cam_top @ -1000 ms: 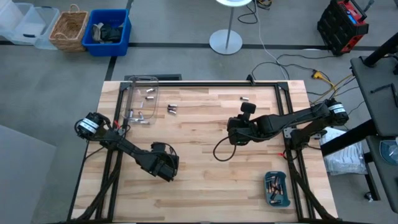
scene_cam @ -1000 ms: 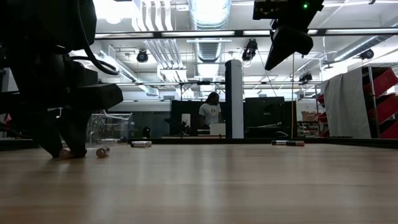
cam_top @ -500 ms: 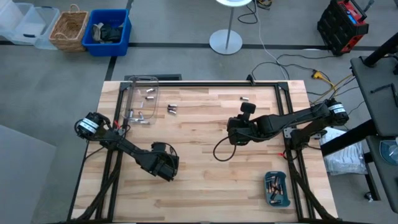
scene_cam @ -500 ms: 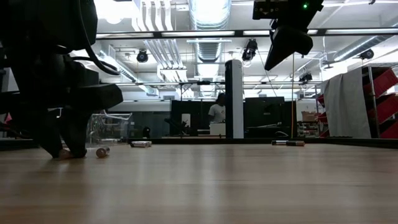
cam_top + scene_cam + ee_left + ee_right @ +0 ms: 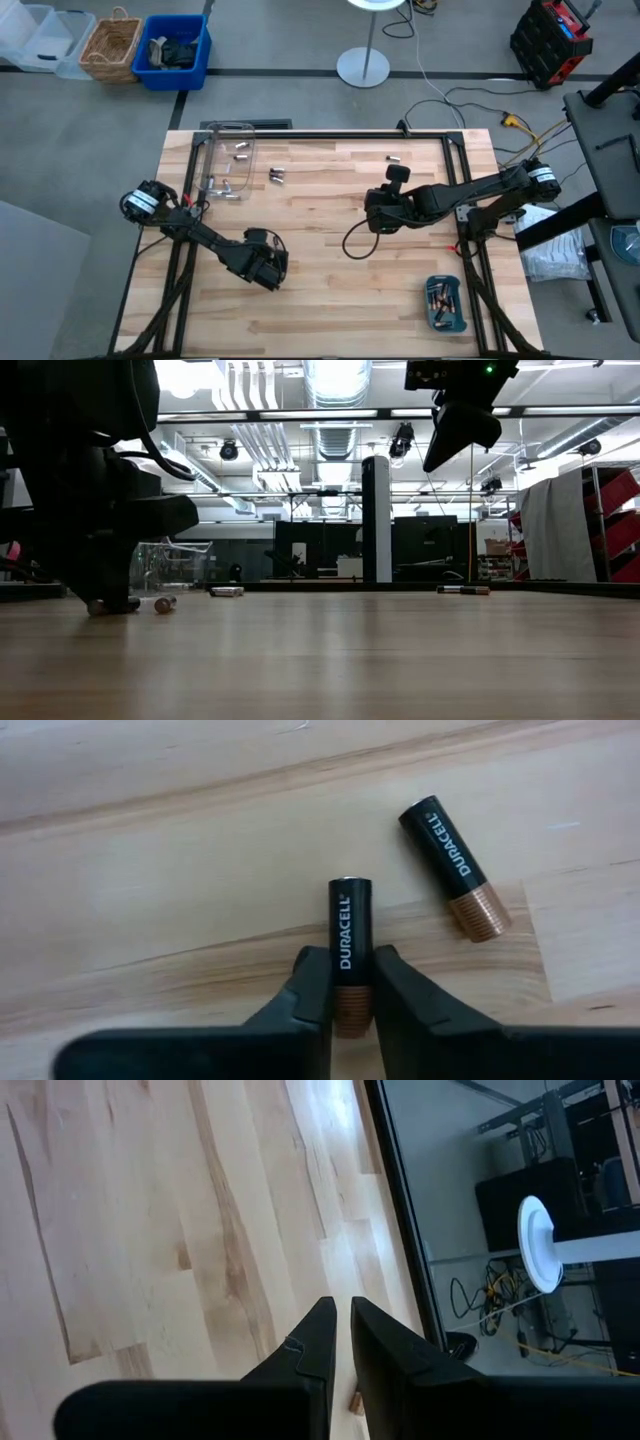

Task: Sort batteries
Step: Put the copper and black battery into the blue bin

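Two black-and-copper batteries lie on the wooden table. My left gripper (image 5: 348, 962) stands low over the near-left part of the table (image 5: 272, 272) and is shut on one battery (image 5: 350, 920). The second battery (image 5: 455, 867) lies loose close beside it, also seen in the low view (image 5: 165, 604). My right gripper (image 5: 375, 222) hangs shut and empty high above the table's middle (image 5: 455, 430). More batteries lie in the clear box (image 5: 228, 160) and in the teal tray (image 5: 446, 303). My left gripper pinches the battery between its two fingers, on the long sides at the coppery end (image 5: 350, 1005). The fingers come down from above, and the black end sticks out ahead of them. The battery lies flat on the table (image 5: 97, 606).
Loose batteries lie at the far side of the table (image 5: 276, 176), (image 5: 394, 158). The clear box stands at the far left and the teal tray at the near right corner. Bare wood lies between the two arms.
In the low view, my left gripper's fingers stood apart with the battery between them; now they have shut on it. The battery has stayed on the table. The right arm has kept still.
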`<action>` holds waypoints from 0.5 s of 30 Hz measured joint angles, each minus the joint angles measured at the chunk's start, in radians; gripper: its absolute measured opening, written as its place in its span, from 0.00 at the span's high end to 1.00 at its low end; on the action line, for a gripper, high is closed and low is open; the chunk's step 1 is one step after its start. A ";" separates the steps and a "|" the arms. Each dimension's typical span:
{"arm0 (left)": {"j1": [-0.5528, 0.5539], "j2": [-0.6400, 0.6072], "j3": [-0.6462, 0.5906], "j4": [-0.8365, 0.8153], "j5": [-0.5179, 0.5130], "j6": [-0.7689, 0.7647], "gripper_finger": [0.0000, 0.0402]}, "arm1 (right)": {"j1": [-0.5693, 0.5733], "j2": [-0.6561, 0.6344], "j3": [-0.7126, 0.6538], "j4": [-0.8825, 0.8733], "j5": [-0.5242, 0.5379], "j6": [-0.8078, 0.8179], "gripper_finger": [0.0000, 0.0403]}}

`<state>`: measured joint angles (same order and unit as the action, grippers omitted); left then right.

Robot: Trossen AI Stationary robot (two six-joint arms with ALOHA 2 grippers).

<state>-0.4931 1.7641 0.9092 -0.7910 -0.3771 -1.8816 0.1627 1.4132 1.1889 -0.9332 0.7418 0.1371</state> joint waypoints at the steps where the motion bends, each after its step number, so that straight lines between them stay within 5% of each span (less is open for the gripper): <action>1: 0.000 0.000 0.000 -0.002 0.000 0.000 0.94 | 0.000 0.000 0.000 0.003 0.000 -0.001 0.93; 15: -0.029 -0.023 0.056 -0.125 0.055 0.022 0.95 | 0.000 0.000 -0.011 0.073 -0.005 -0.067 0.93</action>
<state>-0.5224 1.7412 0.9648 -0.9156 -0.3222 -1.8593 0.1628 1.4133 1.1782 -0.8602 0.7370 0.0703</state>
